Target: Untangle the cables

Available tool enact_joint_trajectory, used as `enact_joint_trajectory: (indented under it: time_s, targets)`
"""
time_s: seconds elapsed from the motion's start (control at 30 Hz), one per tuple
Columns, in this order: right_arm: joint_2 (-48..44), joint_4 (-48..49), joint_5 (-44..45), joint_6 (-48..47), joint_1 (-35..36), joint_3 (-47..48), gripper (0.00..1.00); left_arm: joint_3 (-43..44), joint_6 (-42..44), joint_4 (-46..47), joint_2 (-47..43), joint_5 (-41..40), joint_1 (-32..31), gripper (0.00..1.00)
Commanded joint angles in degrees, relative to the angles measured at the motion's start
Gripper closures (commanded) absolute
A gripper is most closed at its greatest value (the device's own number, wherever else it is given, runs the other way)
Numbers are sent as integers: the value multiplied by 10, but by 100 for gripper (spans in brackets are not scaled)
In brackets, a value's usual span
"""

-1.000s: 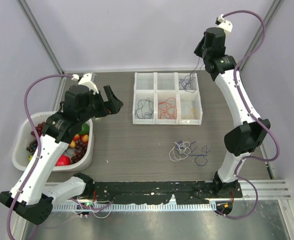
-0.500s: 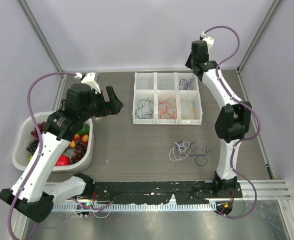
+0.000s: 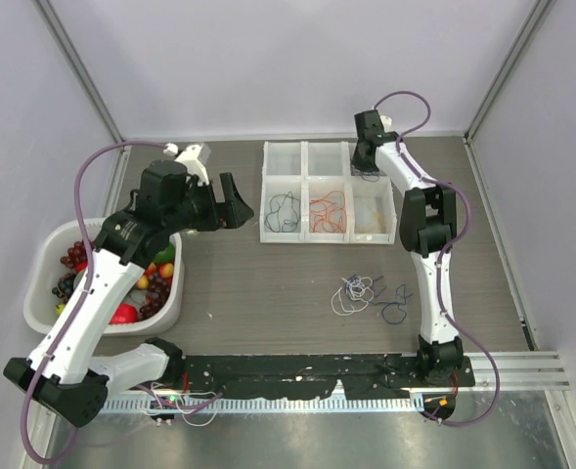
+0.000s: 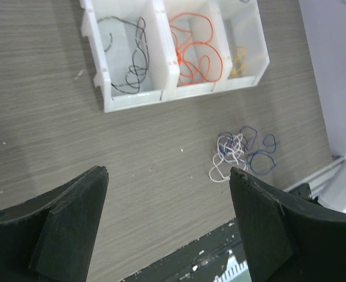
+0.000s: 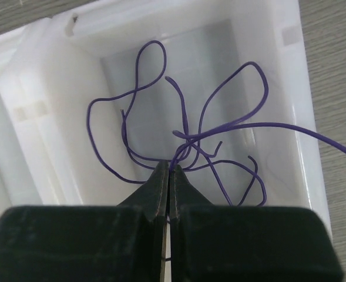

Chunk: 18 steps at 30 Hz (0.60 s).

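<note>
My right gripper [image 5: 170, 167] is shut on a purple cable [image 5: 219, 132] and holds it over the back right compartment of the white divided box [image 3: 329, 192], where more purple loops [image 3: 369, 163] lie. My left gripper [image 4: 168, 171] is open and empty, high above the table left of the box. A tangle of white and purple-blue cables [image 3: 364, 291] lies on the table in front of the box; it also shows in the left wrist view [image 4: 238, 151]. In the box's front row lie a black cable [image 4: 133, 59], a red-orange cable [image 4: 193, 47] and a yellow cable [image 4: 238, 61].
A white basin [image 3: 41, 283] with toy fruit sits at the left edge under the left arm. A black rail [image 3: 297, 371] runs along the table's near edge. Grey walls enclose the table on three sides.
My right arm has swung left and down from above the back right corner to the box's back right compartment. My left gripper has shifted slightly right, still open.
</note>
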Motion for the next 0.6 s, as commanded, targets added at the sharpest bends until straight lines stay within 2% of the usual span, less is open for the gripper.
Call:
enact_joint_trajectory:
  time_s: [0.0, 0.13, 0.17, 0.23, 0.33, 0.4, 0.5, 0.57]
  targets:
    - [3, -62, -9, -6, -1, 117, 93, -14, -15, -3, 13, 79, 1, 12]
    - [-9, -108, -16, 1, -1, 159, 66, -43, -40, 14, 13, 100, 1, 11]
    - [-12, -125, -15, 1, 0, 166, 57, -49, -47, 17, 13, 103, 0, 11]
    - [-23, -161, -3, -2, 0, 202, 48, -62, -62, 24, 12, 110, 0, 11]
    - [-59, -194, -1, -3, 0, 210, 39, -86, -79, 43, 15, 123, -10, 11]
    - [-94, -208, -3, 0, 0, 189, 36, -99, -86, 57, 21, 120, -29, 11]
    - [-161, -216, -16, 10, 3, 108, 33, -110, -80, 78, 39, 83, -81, 13]
    - [-246, -206, -14, 2, 11, 36, 33, -114, -61, 96, 55, 41, -144, 15]
